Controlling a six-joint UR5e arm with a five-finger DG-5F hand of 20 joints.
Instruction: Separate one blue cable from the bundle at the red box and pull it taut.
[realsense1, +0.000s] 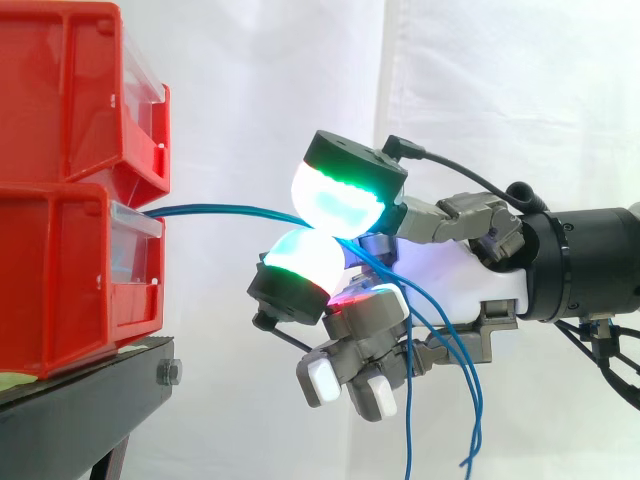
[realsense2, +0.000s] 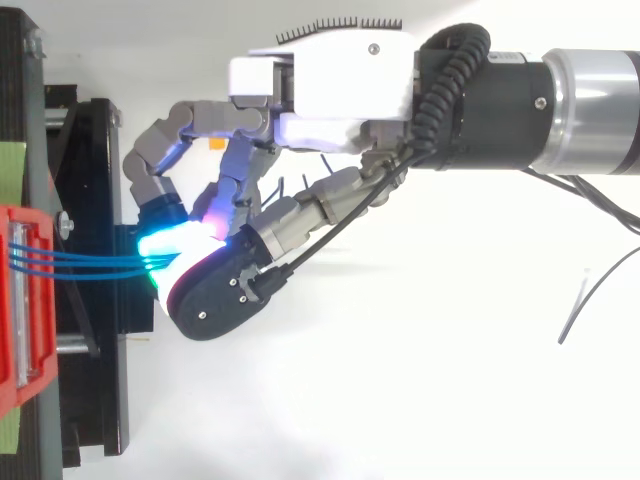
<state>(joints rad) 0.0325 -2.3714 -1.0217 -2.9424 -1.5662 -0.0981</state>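
A: Hand state?

B: Two big fingertips, glowing green-cyan, pressed pad to pad and pinching the blue cables. Other fingers are curled under the palm, holding nothing that I can see.

A: One strand or several?

B: Top view: several strands run side by side from the red box into the pinch. Cannot tell how many the pads actually clamp. Judgement: separation not confirmed.

A: Tension?

B: Side view: the span from the box front to the pads runs near level with a slight bow. Close to taut, not fully. Past the pinch the free lengths hang in loops below the palm.

A: Step in hand?

B: Grasp made, pull pending. The next move calls for drawing straight away from the box along the span's own line. If more than one strand is clamped, the extras need shedding.

A: Edges to mind?

B: Cables leave at the box's front lip, so an upward or sideways pull would likely drag them across it. A second red bin sits on top, with the black stand beneath.

A: Room?

B: Open on the arm's side, with only the white curtain behind. Hand is well apart from the box. The hanging loops lie near the curled fingers and could snag.
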